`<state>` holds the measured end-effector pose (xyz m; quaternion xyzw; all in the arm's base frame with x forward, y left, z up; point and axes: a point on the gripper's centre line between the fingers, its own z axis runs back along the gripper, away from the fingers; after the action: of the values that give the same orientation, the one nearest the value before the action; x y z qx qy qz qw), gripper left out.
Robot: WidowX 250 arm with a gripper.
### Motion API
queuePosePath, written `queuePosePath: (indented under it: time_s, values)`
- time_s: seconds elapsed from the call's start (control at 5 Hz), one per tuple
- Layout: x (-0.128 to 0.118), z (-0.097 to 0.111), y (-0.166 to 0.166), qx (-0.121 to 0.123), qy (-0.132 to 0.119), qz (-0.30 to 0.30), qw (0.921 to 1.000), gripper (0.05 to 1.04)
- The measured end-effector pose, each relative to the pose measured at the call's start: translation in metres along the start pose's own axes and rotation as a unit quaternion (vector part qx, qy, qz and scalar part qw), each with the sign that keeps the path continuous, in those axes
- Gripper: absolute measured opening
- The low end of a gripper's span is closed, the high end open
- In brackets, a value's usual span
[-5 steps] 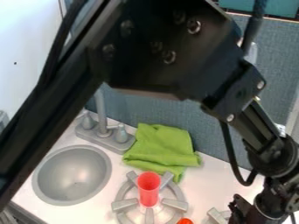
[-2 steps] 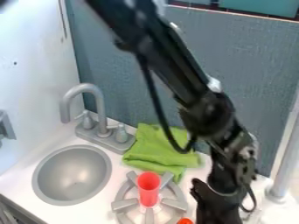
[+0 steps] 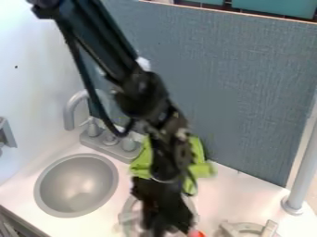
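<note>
Camera view: the black gripper [image 3: 167, 227] hangs low over the near part of the white tabletop [image 3: 229, 196], close to the bottom edge of the view, in front of the left grey burner [image 3: 128, 217], which it partly hides. Whether it is spread or closed, and whether it has hold of anything, I cannot tell. A small red-orange thing [image 3: 198, 234] sits just beside it on the right, cut by the bottom edge. Farther right, a second grey burner [image 3: 248, 227] also meets that edge. To the left, a strip of tabletop separates the gripper from the rim of the round sink [image 3: 75, 185]; the grey faucet [image 3: 73, 111] rises behind the sink. The green cloth [image 3: 142, 159] lies behind the arm, near the foot of the blue-grey panel [image 3: 229, 97], and shows on both sides of it. White tabletop runs from the cloth to the grey pole [image 3: 302, 173] at the right.
</note>
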<state>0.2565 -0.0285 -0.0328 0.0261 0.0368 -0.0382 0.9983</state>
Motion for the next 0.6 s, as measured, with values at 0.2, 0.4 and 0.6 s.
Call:
queuePosePath:
  time_s: [0.2, 0.4, 0.6]
  values:
    - [-0.013, -0.015, 0.045, 0.006, 0.048, 0.077, 0.9959, 0.203]
    - [-0.016, -0.025, 0.078, 0.017, 0.088, 0.122, 0.9885, 0.174]
    - [-0.019, -0.028, 0.087, 0.018, 0.134, 0.142, 0.9807, 0.16]
